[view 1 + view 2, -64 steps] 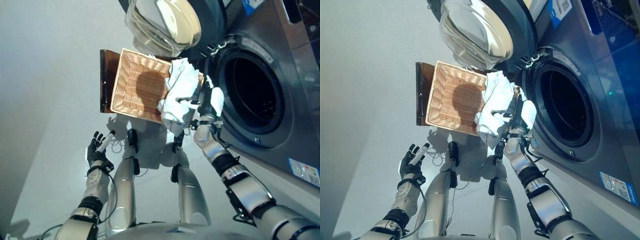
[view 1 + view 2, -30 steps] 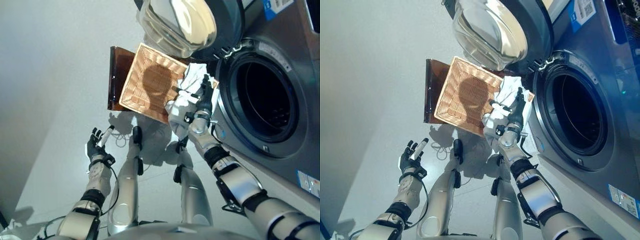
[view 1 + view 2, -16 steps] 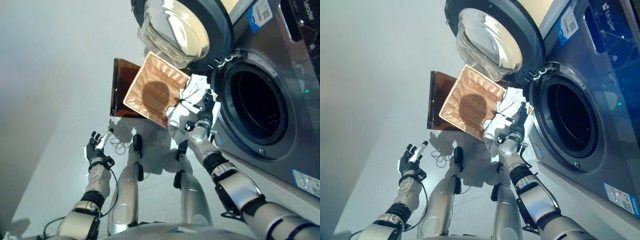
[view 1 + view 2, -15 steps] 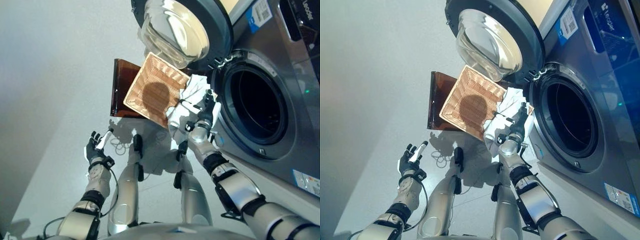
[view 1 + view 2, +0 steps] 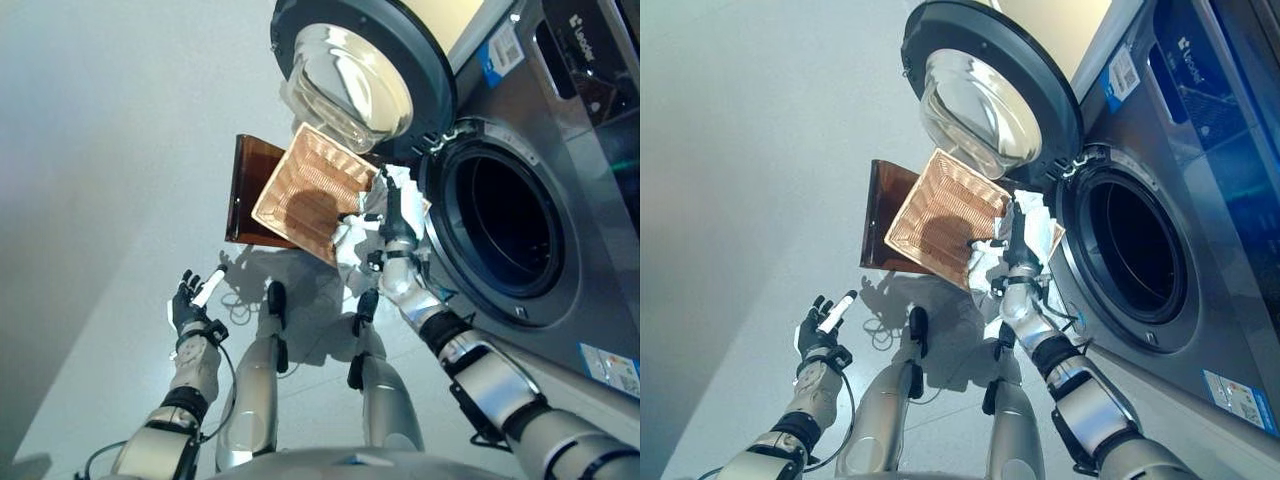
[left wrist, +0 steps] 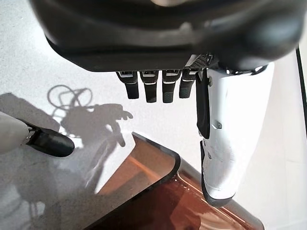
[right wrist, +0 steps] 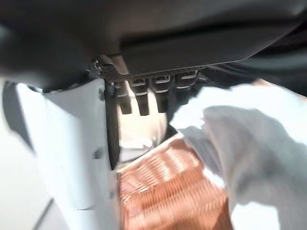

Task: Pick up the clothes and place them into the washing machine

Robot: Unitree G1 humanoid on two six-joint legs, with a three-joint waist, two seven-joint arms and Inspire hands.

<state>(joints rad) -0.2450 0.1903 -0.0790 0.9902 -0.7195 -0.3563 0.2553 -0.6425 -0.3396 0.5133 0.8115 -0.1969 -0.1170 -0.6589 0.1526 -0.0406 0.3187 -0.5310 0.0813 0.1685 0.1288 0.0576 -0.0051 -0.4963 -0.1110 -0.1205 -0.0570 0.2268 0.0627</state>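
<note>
I see the right robot hand (image 5: 388, 222) at the white clothes (image 5: 1038, 222), which lie on the wicker basket's (image 5: 305, 200) corner nearest the washing machine (image 5: 520, 170). Its fingers look fairly straight in the wrist view, cloth just past them; I cannot tell whether it grips. The machine's door (image 5: 985, 100) stands open above the basket. My left robot hand (image 5: 820, 325) hangs spread and empty over the floor (image 5: 110, 150), well apart.
</note>
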